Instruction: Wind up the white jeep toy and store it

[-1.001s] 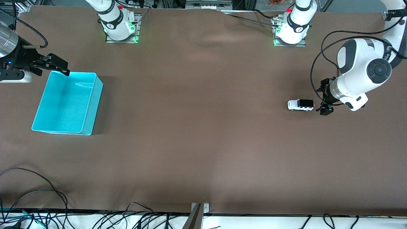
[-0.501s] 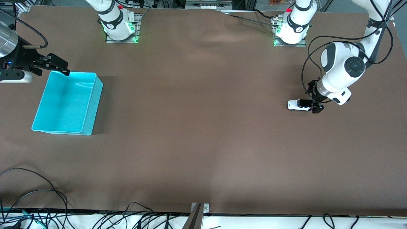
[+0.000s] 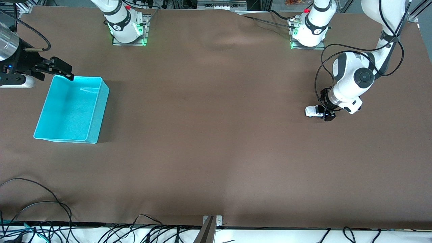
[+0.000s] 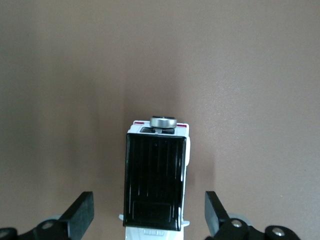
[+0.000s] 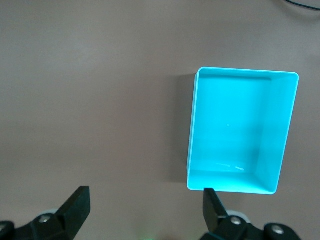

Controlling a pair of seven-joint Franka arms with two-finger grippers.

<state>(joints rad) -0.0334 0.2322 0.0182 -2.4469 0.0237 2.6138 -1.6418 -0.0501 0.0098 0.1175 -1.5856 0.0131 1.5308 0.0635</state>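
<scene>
White jeep toy point(image 3: 313, 111) point(image 4: 156, 183) on its wheels on the brown table point(image 3: 209, 135), toward the left arm's end, well apart from the cyan bin point(image 3: 71, 108) point(image 5: 241, 131). Black roof up, silver spare wheel at one end. Left gripper point(image 3: 326, 108) point(image 4: 150, 220) low over the jeep, fingers point(image 4: 80, 215) spread wide, one on each side of the body, neither touching it. Cyan bin upright near the right arm's end of the table, nothing visible inside. Right gripper point(image 3: 55, 68) point(image 5: 142, 210) waiting in the air beside the bin, at its edge away from the jeep, fingers released and spread.
</scene>
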